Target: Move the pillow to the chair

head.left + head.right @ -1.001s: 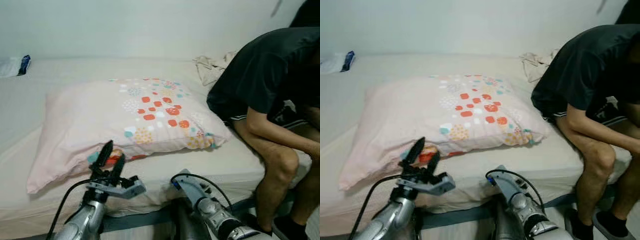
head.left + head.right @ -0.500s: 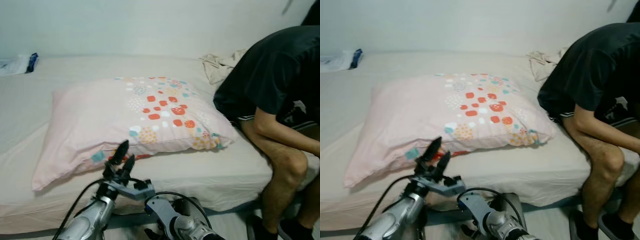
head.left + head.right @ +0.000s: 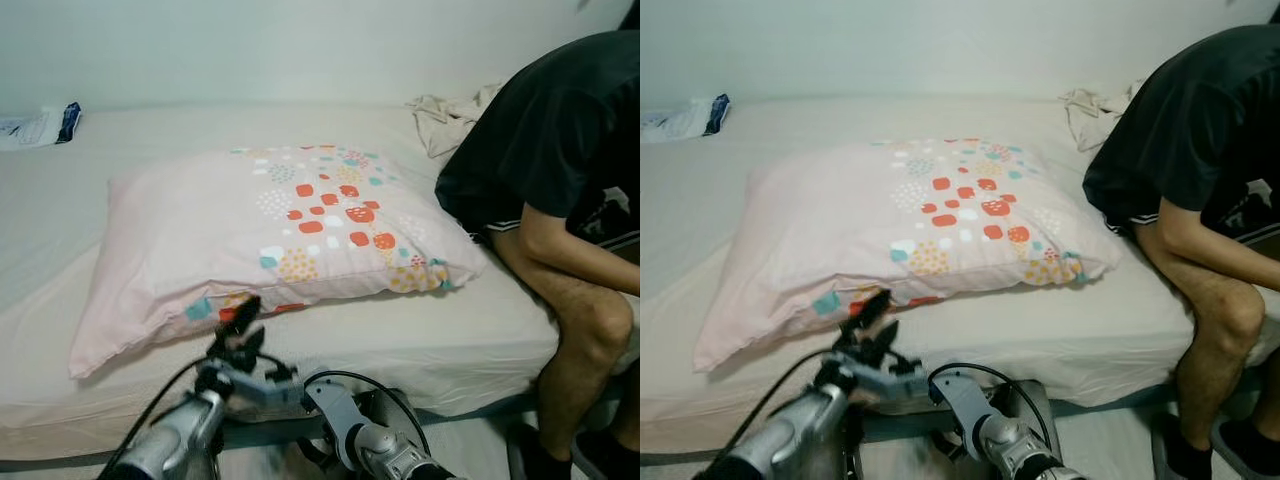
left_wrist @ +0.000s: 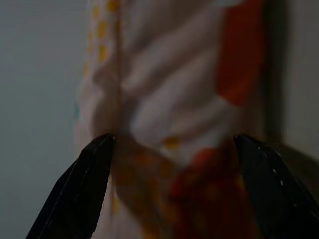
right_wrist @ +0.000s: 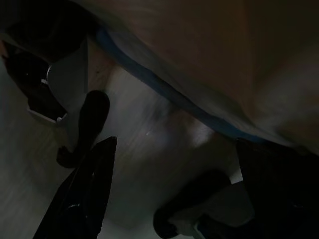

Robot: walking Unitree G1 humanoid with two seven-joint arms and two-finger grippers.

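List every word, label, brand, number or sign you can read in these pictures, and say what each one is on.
No text can be read.
Packet at the bed's far left corner: white and blue, any print too small and blurred to read.
Pillow: coloured patches and dots, no letters.
Person's dark shirt: a pale mark low on the front, too blurred to tell.

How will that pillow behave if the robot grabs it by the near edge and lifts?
The pillow looks soft and puffy, so it will probably sag and fold from one grabbed edge. It is likely light for its bulk. The loose cover wrinkles in front of the open left pincer, so the pincer may catch only fabric, and the filling could slump inside.
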